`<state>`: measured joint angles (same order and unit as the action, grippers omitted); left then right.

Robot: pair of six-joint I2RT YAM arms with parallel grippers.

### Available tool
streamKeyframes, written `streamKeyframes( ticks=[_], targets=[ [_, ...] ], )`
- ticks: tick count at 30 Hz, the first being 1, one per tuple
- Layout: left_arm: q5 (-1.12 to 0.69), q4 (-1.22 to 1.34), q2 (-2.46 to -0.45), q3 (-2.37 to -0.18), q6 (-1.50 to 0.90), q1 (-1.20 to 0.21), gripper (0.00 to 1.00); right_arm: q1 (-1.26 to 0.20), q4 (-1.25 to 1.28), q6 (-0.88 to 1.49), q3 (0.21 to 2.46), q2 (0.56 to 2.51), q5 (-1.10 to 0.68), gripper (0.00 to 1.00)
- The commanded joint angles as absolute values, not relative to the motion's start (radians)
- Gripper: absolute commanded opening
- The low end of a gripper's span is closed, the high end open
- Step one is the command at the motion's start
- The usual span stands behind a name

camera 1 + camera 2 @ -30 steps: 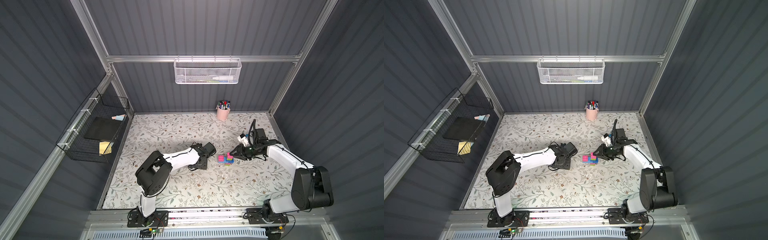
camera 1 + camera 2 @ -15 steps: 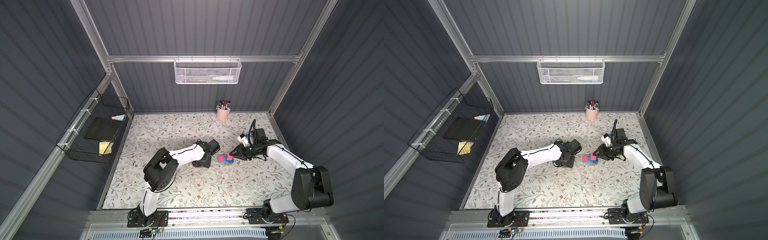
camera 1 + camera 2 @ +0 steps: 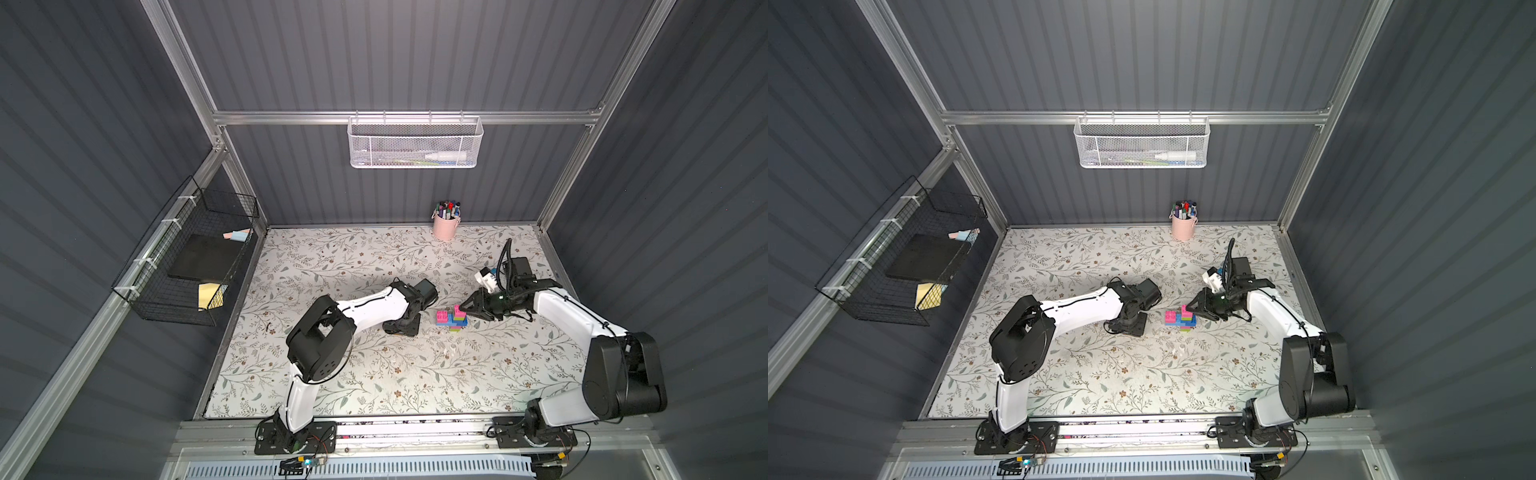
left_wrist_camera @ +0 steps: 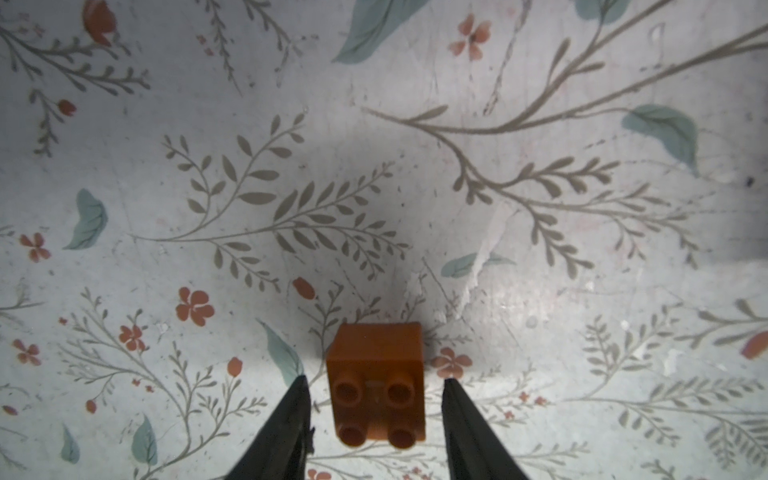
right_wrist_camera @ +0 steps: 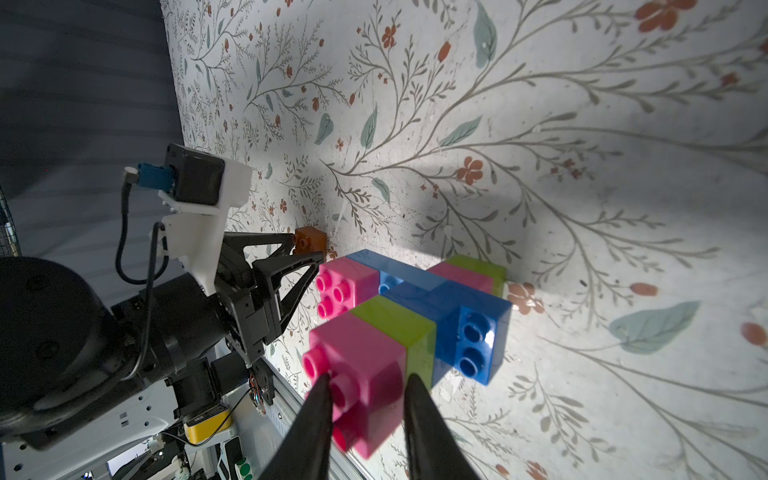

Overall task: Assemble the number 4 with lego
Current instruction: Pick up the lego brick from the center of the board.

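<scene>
Currently: left tool [image 4: 376,379] open, jaws straddling orange lego brick [image 4: 376,357] on table [image 4: 540,124], gaps both sides. Right tool [image 5: 368,377] clamped on pink end brick [image 5: 361,353] of number 4 [image 5: 419,303].

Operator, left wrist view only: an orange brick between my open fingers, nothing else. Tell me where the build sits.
Observer: The brick cluster rests on the floral mat, between the left gripper and the right gripper.
Operator: Report the right gripper.
Observer: It is shut on the cluster's end pink brick.
Operator: List the cluster's colours.
Observer: Pink, blue and lime green; the orange brick sits apart from it.
</scene>
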<state>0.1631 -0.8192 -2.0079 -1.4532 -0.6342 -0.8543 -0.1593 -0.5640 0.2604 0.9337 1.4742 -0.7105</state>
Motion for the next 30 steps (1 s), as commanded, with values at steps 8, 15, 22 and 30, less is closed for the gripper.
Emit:
streamKeyframes(
  ticks=[8, 15, 22, 30],
  targets=[
    [0.127, -0.825, -2.005, -1.454, -0.632, -0.827, 0.41, -0.163, -0.671, 0.233, 0.879, 1.532, -0.546, 0.31],
    [0.121, -0.822, -2.01, -1.452, -0.635, -0.827, 0.35, -0.163, -0.671, 0.234, 0.879, 1.533, -0.547, 0.31],
    [0.11, -0.819, -2.023, -1.452, -0.639, -0.825, 0.29, -0.163, -0.671, 0.233, 0.877, 1.531, -0.546, 0.31],
    [0.134, -0.818, -1.988, -1.471, -0.647, -0.826, 0.23, -0.163, -0.671, 0.233, 0.876, 1.534, -0.548, 0.31]
  ],
)
